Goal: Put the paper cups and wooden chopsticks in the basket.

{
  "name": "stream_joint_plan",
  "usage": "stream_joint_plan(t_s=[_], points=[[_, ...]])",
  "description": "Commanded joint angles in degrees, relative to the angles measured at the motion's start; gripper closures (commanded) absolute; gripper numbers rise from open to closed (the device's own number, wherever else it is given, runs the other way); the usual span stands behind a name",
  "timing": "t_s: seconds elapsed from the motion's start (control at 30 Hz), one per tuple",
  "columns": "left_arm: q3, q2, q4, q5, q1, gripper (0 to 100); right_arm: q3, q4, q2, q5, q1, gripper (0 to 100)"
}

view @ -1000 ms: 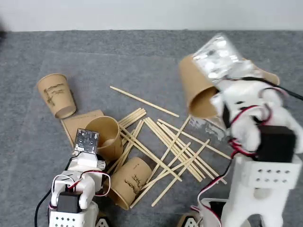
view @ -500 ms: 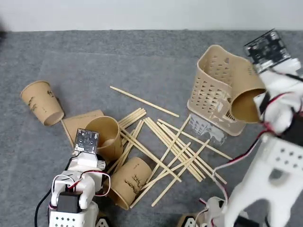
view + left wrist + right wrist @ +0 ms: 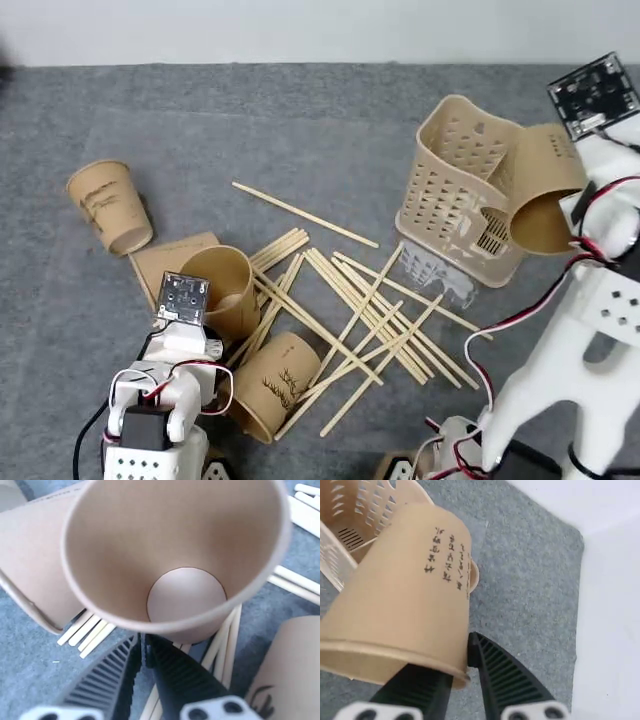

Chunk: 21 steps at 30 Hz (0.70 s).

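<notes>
Paper cup [image 3: 540, 195] sits clenched by its rim in my right end effector [image 3: 462, 652], at the frame's right edge, just beside the basket [image 3: 440, 185]; I should carry it over the wall before releasing.

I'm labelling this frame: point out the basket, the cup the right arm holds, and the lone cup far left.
Tan perforated plastic basket [image 3: 440, 205]: high view, its holed side wall.
Brown paper cup in right jaws [image 3: 548, 165]: high view, its outer wall.
Lone far-left brown paper cup [image 3: 108, 205]: high view, its printed side.
</notes>
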<state>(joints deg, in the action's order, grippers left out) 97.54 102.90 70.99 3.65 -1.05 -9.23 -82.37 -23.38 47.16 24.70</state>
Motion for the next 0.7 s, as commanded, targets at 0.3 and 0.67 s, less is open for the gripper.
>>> stream_joint_plan(t_s=[0.3, 0.67], points=[[-1.10, 0.97, 0.18, -0.62, 0.09, 98, -3.43, 6.99, 0.04, -1.93, -2.95, 83.0], [-1.10, 0.97, 0.18, -0.62, 0.09, 98, -3.43, 6.02, 0.57, -3.34, -7.60, 83.2]])
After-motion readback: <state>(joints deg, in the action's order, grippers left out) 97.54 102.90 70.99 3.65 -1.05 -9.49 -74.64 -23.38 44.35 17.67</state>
